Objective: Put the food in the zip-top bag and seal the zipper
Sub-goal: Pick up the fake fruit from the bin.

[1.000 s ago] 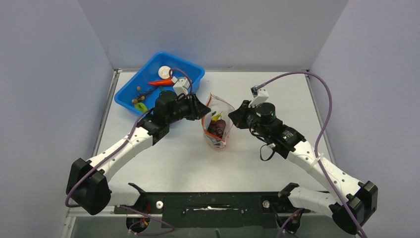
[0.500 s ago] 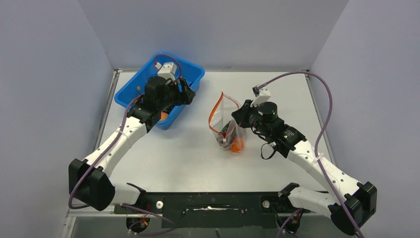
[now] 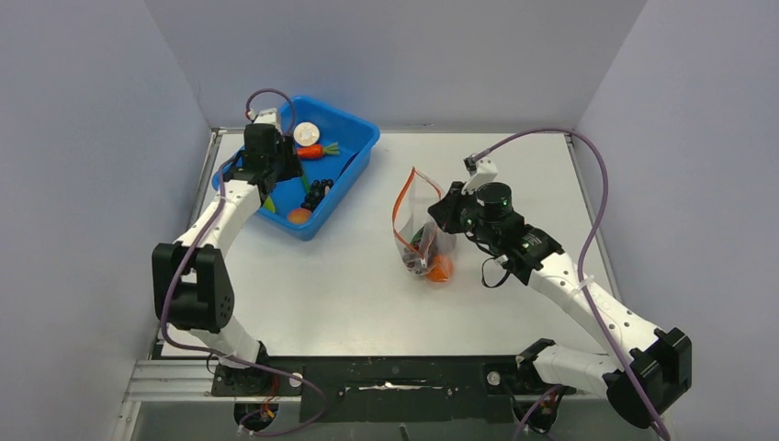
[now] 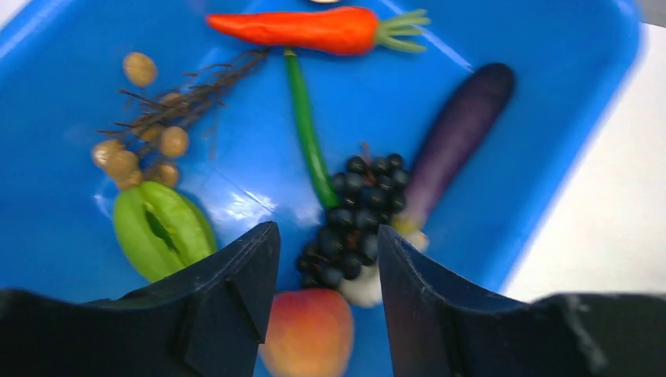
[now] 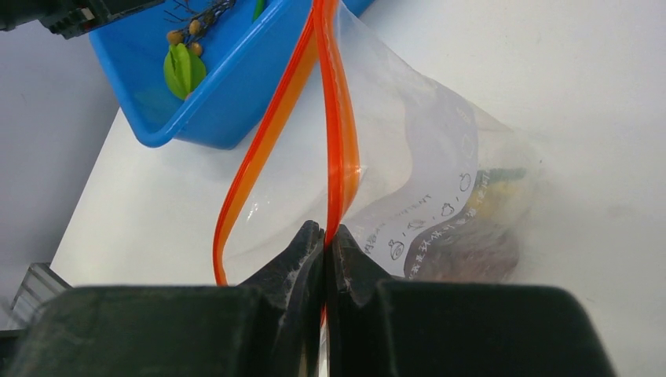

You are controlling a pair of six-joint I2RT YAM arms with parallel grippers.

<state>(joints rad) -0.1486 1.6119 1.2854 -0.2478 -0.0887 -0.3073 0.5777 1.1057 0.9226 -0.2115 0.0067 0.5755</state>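
Left wrist view: left gripper half open over dark, bumpy grapes; pinch mid-bunch. Right gripper nipping floppy zipper.

top: high up, looks down on whole white table | left wrist: tight over blue plastic bin | right wrist: close on clear zip-top bag, bin corner too
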